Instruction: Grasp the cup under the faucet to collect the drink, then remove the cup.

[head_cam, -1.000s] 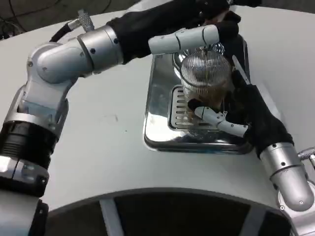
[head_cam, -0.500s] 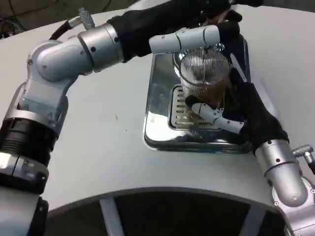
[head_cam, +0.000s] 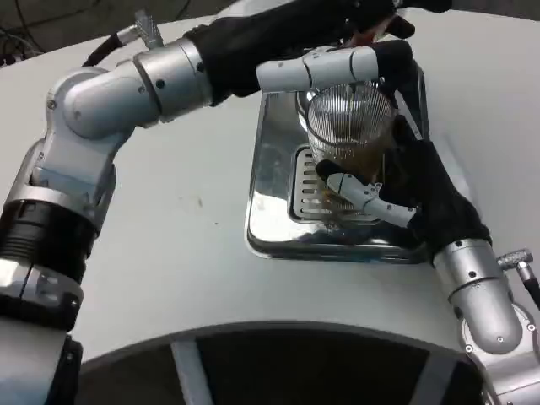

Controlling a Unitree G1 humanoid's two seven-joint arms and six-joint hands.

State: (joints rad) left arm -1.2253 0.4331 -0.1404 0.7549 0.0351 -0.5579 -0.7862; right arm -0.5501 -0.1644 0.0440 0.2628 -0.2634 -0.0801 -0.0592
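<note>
Left robot hand [head_cam: 337, 63] blocks above cup [head_cam: 350, 126] (left tabletop [head_cam: 177, 211] free).

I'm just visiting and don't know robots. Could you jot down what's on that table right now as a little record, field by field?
Cup: ribbed clear cup with brown drink in its lower part, above the grate
Tray: shiny metal drip tray on the white table
Right hand: right hand grips the cup's lower side
Left hand: left hand reaches over the cup's top
Faucet: hidden behind the left hand, cannot tell
</note>
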